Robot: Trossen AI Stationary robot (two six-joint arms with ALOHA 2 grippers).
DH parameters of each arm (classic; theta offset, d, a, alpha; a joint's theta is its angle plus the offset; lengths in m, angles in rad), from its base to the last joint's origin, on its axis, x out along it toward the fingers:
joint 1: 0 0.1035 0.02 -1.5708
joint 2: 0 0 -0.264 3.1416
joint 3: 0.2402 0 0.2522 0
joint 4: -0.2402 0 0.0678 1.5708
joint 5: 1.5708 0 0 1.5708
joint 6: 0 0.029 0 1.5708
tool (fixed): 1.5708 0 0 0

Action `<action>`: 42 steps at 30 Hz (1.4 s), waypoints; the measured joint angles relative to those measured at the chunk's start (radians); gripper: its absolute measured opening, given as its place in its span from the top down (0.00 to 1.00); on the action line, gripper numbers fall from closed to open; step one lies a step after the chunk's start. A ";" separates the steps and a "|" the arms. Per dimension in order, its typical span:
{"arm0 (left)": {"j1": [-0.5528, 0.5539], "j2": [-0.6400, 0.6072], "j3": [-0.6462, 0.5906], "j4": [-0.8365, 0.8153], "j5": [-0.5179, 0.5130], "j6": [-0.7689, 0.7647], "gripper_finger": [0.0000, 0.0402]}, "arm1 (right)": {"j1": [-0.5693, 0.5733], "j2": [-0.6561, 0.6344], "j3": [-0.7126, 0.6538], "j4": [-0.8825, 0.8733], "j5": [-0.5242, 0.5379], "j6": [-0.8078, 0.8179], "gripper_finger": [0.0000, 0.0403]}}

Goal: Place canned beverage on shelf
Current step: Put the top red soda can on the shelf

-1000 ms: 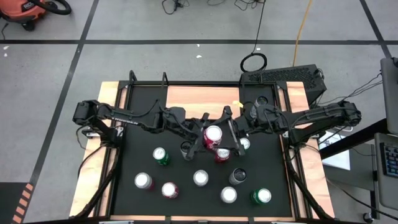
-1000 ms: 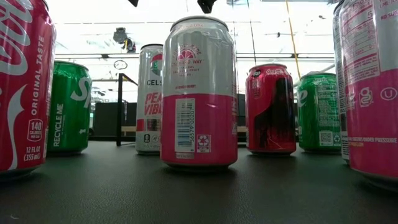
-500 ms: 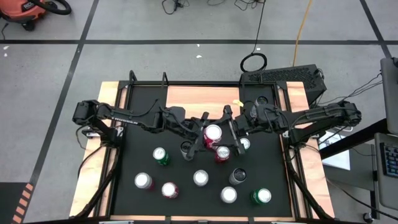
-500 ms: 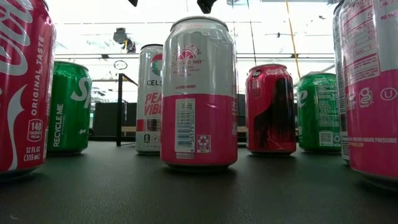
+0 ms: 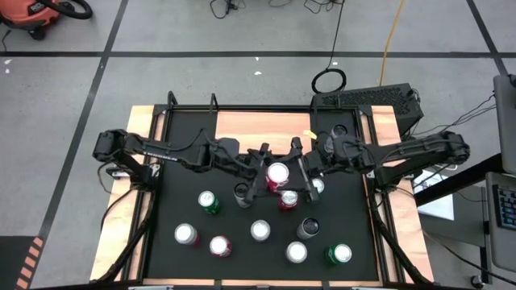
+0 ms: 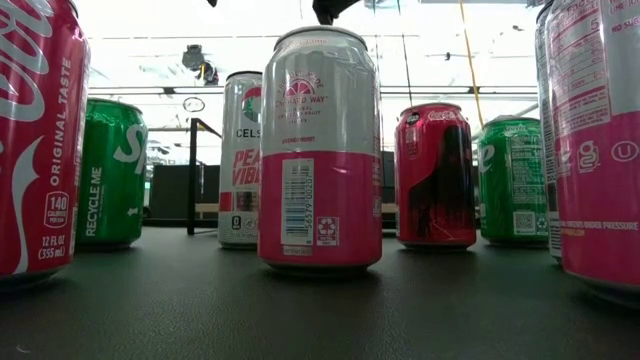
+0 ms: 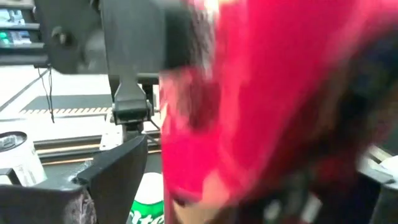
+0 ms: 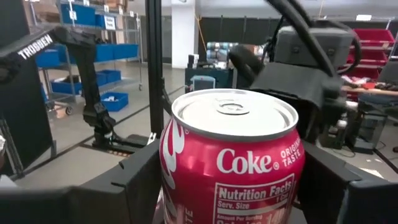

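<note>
My right gripper (image 8: pixel 233 186) held Coke can (image 8: pixel 233 155); left gripper (image 5: pixel 256 173), apparently wide, crowding its nine o'clock — collision could topple it.

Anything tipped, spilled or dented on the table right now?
Nothing stands out. Every can on the black mat stands upright, with no spill showing. The Coke can sits upright between the right gripper fingers, with the left gripper close beside it.

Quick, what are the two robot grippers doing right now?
Left gripper: open, letting go of the can.
Right gripper: shut on the red Coke can with the silver top, held above the black mat.
</note>
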 joint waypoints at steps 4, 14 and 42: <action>0.000 -0.033 0.001 -0.062 -0.010 -0.001 0.03 | 0.000 -0.041 0.000 -0.042 0.005 -0.011 0.34; -0.018 -0.104 0.000 -0.293 -0.256 0.003 0.03 | 0.000 -0.103 0.000 -0.208 0.141 -0.090 0.34; -0.055 -0.118 -0.113 -0.276 -0.511 -0.077 0.03 | -0.163 -0.019 -0.304 0.138 0.240 -0.025 0.34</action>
